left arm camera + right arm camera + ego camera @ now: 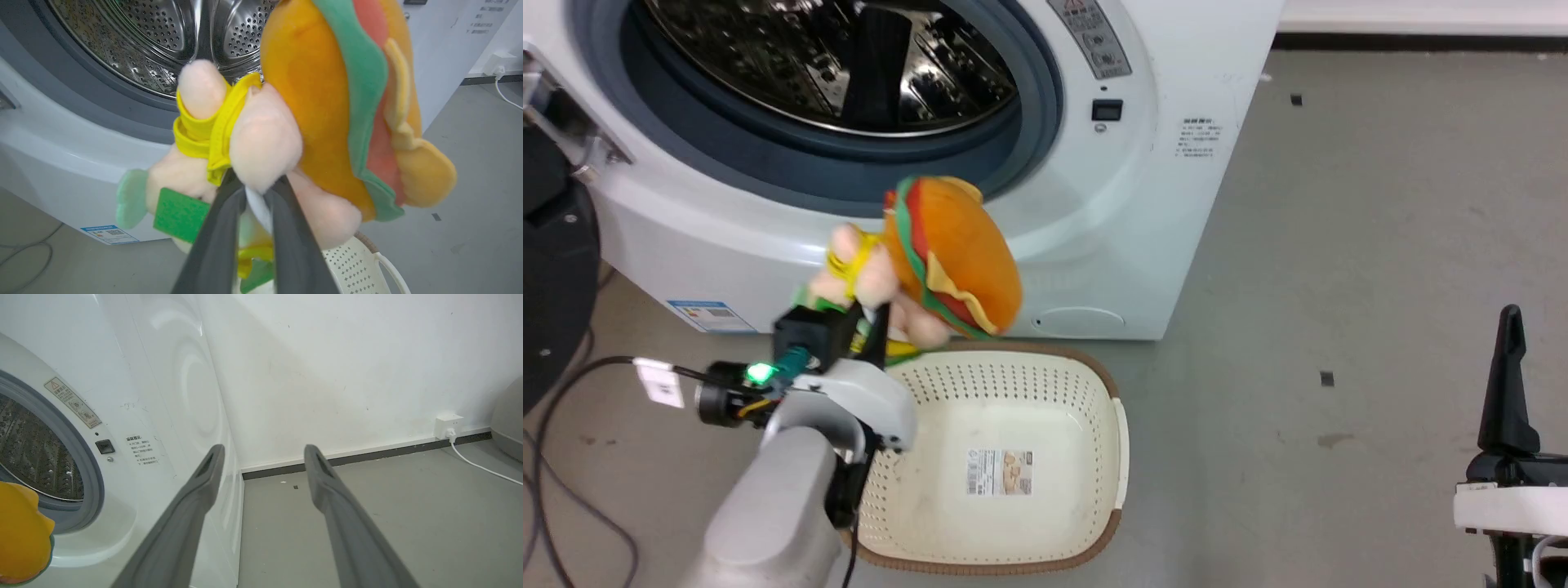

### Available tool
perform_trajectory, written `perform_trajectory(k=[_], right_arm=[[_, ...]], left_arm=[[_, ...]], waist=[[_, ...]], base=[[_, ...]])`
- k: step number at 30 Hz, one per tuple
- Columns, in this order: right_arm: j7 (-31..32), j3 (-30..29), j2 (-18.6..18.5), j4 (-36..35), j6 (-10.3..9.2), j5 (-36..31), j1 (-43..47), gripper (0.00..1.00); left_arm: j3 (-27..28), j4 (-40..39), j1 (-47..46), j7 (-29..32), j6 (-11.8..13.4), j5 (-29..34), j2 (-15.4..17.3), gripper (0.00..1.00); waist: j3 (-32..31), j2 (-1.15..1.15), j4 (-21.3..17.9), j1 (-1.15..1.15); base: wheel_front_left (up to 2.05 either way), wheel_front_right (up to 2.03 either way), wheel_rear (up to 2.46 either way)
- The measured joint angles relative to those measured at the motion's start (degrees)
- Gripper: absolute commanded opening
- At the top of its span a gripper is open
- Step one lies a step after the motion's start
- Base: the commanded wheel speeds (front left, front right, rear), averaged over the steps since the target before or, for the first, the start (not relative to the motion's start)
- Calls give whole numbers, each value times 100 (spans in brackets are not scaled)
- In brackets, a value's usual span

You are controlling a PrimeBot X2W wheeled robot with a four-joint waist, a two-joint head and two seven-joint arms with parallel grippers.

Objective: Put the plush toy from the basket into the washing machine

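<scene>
Mid-carry, by the look of it: out of the basket (1117, 445) already, not yet in the washer (1176, 204). Pinched by a pale pink limb of the toy (952, 257) in the left gripper (255, 183), fingers pressed together on the plush with a scrap of white cloth between them. Hanging in the air on edge, orange bun to the right of the grip, green, red and yellow layers running top to bottom, yellow strap and green bits bunched on the left. Just above the far rim of the basket, with nothing but a paper label left inside. In front of the washer's lower panel in the head view, below the lip of the gasket (809, 175); straight ahead and higher in the left wrist view, the open drum (163, 41). Off to the left, the black door (556, 269), swung clear. Low on the right and well apart, the right gripper (263, 451), spread and holding nothing, aimed past the washer's corner toward the wall and floor (408, 506). Next, most likely: up and forward, high enough to carry the bulky bun over the gasket lip, then deep into the drum before letting go. Worth minding: held by one limb only, so liable to swing or snag on the rubber.
</scene>
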Motion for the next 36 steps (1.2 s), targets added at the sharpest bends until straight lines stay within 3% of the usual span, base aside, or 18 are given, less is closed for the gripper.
perform_trajectory(k=[5,12,26,36], right_arm=[[0,19,0,-38,0,1,-126,100],[0,-7,0,-123,0,45,-489,100],[0,110,0,-343,0,197,-1042,100],[0,132,0,-419,0,247,-1201,100]], left_arm=[[382,-145,-176,0,77,21,71,0],[767,-92,-1131,0,92,152,235,0],[1268,580,-3478,0,96,403,737,0],[1422,1245,-4699,0,154,443,895,0]], waist=[[286,0,-109,0],[883,0,-303,1],[2111,0,-787,1],[2804,0,-1122,1]], base=[[0,0,0],[0,0,0],[0,0,0],[0,0,0]])
